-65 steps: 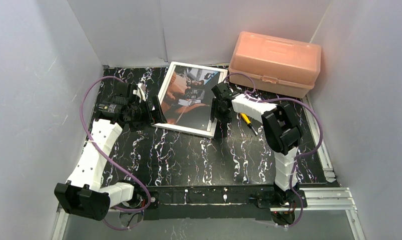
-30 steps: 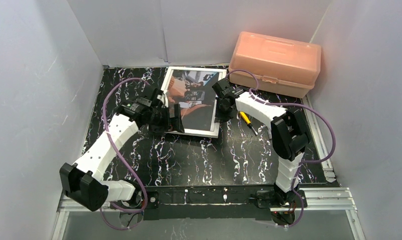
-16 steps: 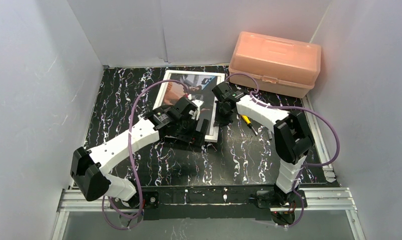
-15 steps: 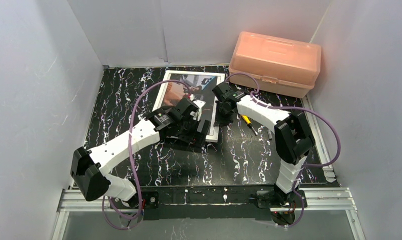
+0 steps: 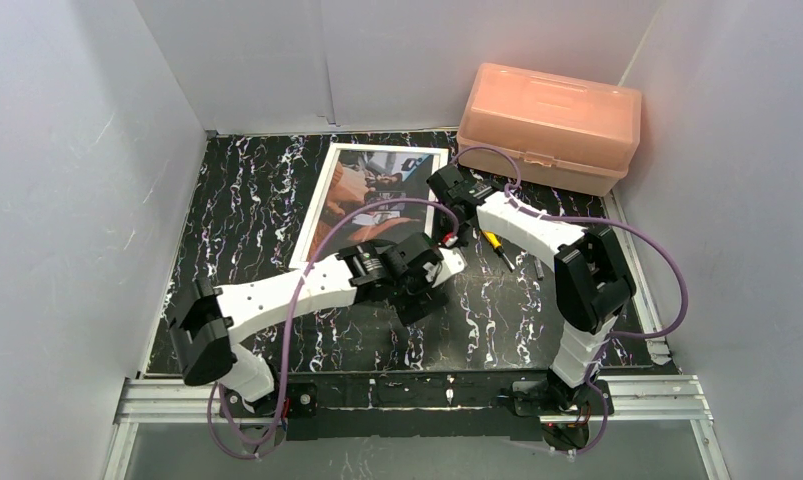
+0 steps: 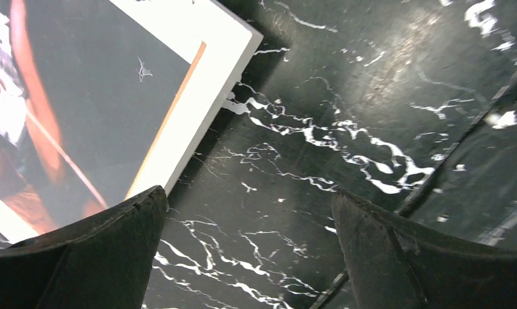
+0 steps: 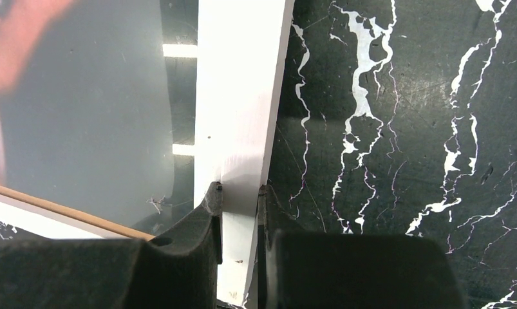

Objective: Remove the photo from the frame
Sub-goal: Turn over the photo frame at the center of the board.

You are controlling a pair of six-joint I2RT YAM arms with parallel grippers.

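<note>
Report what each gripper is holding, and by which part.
The right gripper is shut on the frame, pinching the white border along its right-hand side. The left gripper is open and holds nothing.

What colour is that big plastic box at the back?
The box is salmon pink; top view.

We see bare counter (image 5: pixel 239 200) left of the frame (image 7: pixel 243 84) and at the near right; pink box (image 5: pixel 549 125) blocks the far right corner, screwdriver (image 5: pixel 495 241) lies right of the frame, right pincer (image 7: pixel 239 193) clamps its border.
</note>
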